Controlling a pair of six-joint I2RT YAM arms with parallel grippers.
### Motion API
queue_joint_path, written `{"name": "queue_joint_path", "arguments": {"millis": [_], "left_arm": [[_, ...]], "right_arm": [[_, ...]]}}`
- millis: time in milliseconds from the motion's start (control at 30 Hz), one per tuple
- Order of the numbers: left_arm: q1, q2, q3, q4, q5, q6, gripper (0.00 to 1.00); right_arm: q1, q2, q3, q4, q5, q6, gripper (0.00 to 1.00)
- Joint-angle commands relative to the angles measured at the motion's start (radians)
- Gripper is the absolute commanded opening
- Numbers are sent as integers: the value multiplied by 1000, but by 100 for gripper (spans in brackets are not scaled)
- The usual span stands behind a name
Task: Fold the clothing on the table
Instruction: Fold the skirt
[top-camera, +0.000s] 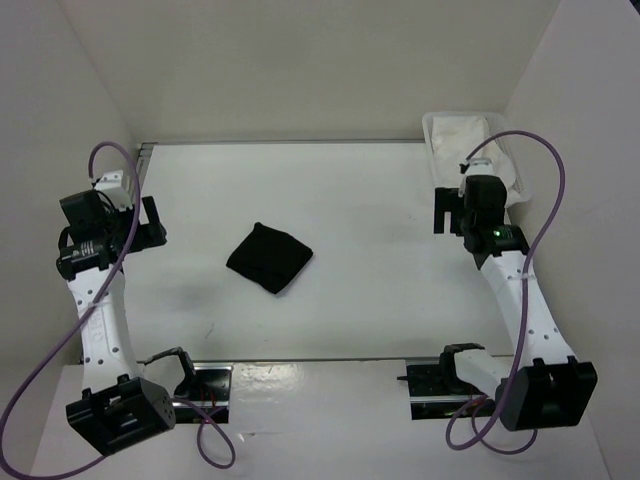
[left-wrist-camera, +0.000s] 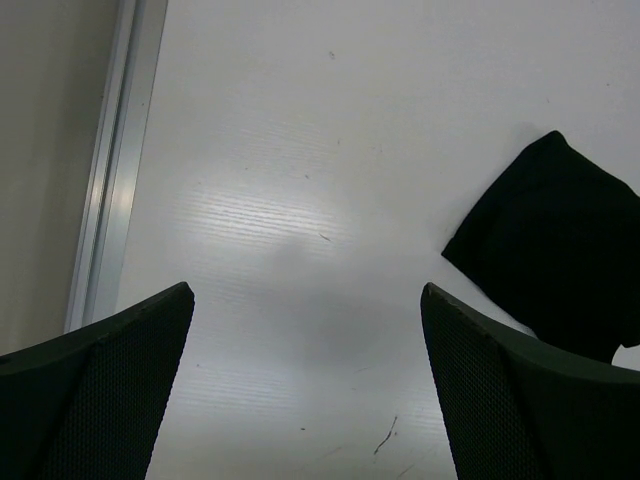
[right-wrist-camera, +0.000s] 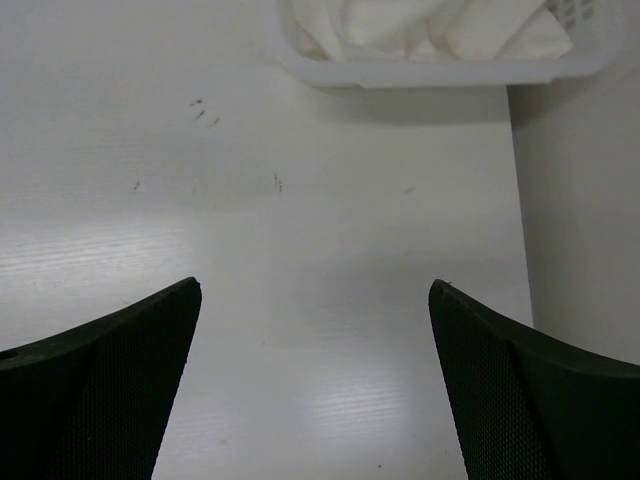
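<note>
Both arms are drawn back to the sides of the table (top-camera: 380, 200). The left pincer (top-camera: 152, 222) has its two dark fingers spread wide with nothing but bare white tabletop between them. It holds nothing and touches nothing that I can see. The black clothing (top-camera: 269, 257) lies flat on the table as a compact, roughly square bundle turned corner-on like a diamond. It is off to the right of the left pincer and clear of it. From that pincer's own camera the bundle shows ahead and to the right, its near corner hidden behind the right-hand finger (left-wrist-camera: 530, 400). On the pincer's other side, a metal rail (left-wrist-camera: 115, 170) runs along the table edge just to its left. The right pincer (top-camera: 443, 210) is likewise gaping, with only tabletop in the gap. The clothing sits well away on its left, outside what its wrist camera takes in. Straight ahead of this pincer, a little to its right, stands a small white bin (right-wrist-camera: 440, 72) against the wall, with a crumpled white cloth (right-wrist-camera: 420, 25) heaped inside. A few faint dark scuff marks (right-wrist-camera: 205, 112) dot the table ahead and to its left. Of the two pincers, the left one is closer to the clothing.
</note>
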Motion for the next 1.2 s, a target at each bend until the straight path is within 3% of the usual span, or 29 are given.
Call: {"name": "queue_joint_path", "arguments": {"millis": [0,1167], "left_arm": [[21,-47,-5,-2,8,23,100],[32,-76,-24,-2,77,42,100]], "right_arm": [[-18,-130,-38,37,59,11,99],[-44,-191,-71,57,57,-17,99]]}}
